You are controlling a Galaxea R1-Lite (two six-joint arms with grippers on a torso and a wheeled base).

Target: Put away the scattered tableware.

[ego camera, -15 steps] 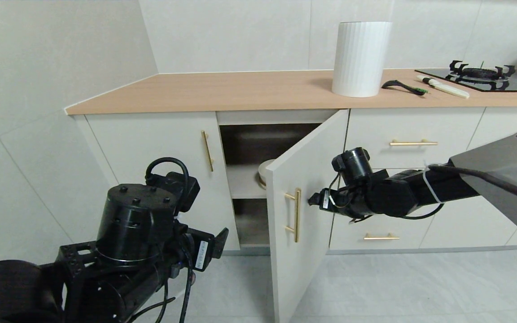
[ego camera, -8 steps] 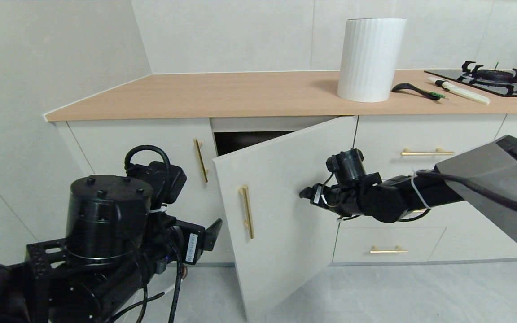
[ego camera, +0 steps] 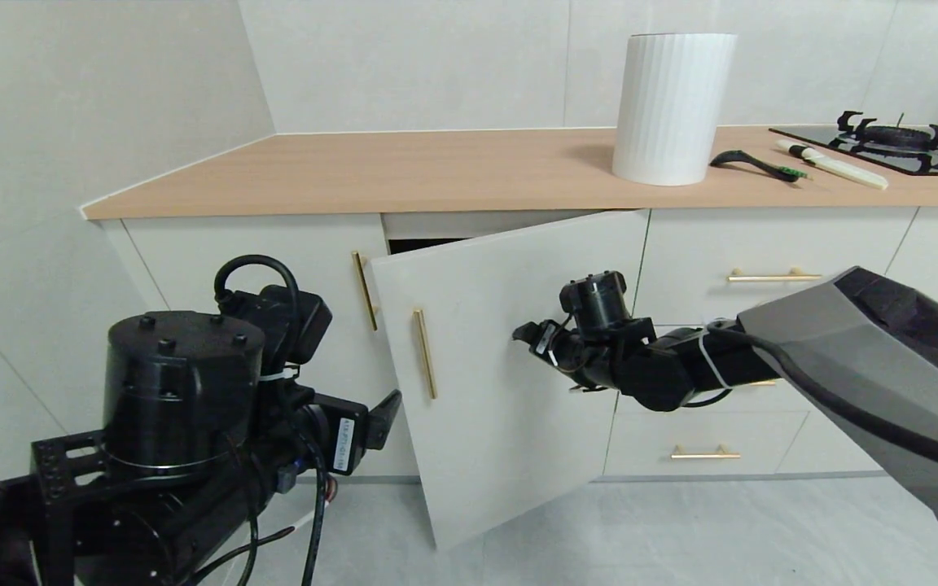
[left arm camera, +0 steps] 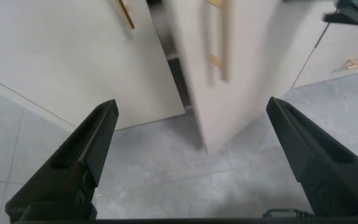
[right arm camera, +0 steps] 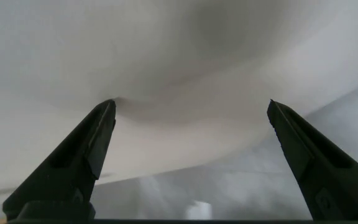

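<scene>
Right now, the right hand (ego camera: 528,338) is spread, close against the face of the cabinet door (ego camera: 510,423), which stands slightly ajar. The left hand (left arm camera: 191,106) is spread too, holding nothing, low before the door's edge. A black spoon (ego camera: 744,160) and a white knife (ego camera: 834,168) lie on the worktop (ego camera: 404,171) beside a white canister (ego camera: 671,106).
</scene>
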